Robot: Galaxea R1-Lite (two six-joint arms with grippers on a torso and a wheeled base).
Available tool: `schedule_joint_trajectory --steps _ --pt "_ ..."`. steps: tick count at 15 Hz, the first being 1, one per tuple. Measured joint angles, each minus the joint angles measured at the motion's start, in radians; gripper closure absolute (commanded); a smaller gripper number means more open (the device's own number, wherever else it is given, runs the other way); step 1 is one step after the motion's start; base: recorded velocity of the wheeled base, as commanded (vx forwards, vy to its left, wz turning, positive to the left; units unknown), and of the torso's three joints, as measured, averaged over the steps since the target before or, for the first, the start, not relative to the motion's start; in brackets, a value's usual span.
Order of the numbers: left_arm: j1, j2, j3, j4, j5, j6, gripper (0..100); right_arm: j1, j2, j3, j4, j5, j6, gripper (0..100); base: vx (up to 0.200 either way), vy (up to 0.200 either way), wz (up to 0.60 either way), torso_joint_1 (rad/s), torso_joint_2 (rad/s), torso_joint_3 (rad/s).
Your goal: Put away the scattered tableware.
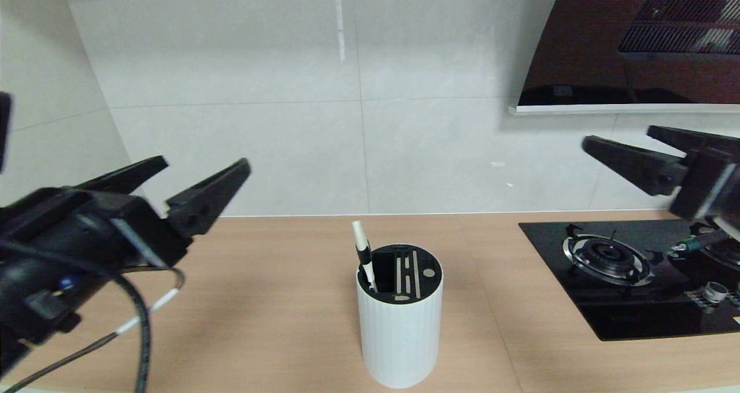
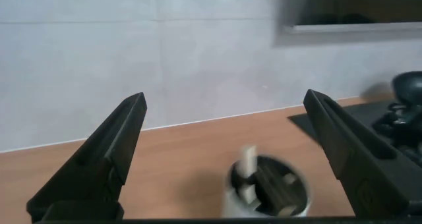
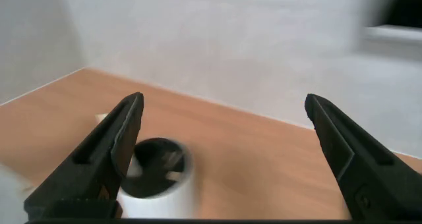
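1. Pale wood countertop (image 1: pixel 277 300) runs under a white tiled wall (image 1: pixel 289 92), and a white ribbed holder (image 1: pixel 400 323) with a black slotted top stands on it.
2. A slim white-and-black utensil (image 1: pixel 363 254) stands tilted in the holder's left side, its handle rising above the rim.
3. It looks light, stiff and smooth, so probably slippery. The exposed handle above the rim is the sensible place to grip.
4. The holder seems tall and rigid, and might tip if knocked.
5. The left gripper (image 1: pixel 206 162) hangs left of the holder, jaws spread wide and empty. The right gripper (image 1: pixel 617 136) hangs to the holder's right, equally wide and empty.
6. A black gas hob (image 1: pixel 613 283) lies right of the holder, with a dark hood (image 1: pixel 636 40) higher up.
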Motion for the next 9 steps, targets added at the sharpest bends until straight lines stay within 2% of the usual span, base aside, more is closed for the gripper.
schedule_joint_trajectory --steps 1,4,7,9 --pt "0.024 -0.074 0.019 0.06 -0.004 0.001 0 -0.034 -0.057 0.047 0.004 0.002 -0.005 0 0.0 0.0 0.0 0.0 0.0 0.0" --pt "0.104 -0.351 0.051 0.354 -0.016 0.005 0 -0.114 -0.279 0.155 0.042 0.004 -0.017 0 0.0 0.0 0.0 0.0 0.0 0.0" --pt "0.227 -0.639 0.066 0.623 -0.053 0.007 0 -0.175 -0.537 0.17 0.259 0.001 -0.045 0 0.0 0.0 0.0 0.0 0.0 0.0" --pt "0.321 -0.81 0.066 0.767 -0.079 0.03 0 -0.23 -0.703 0.156 0.452 -0.002 -0.056 0 0.0 0.0 0.0 0.0 0.0 0.0"
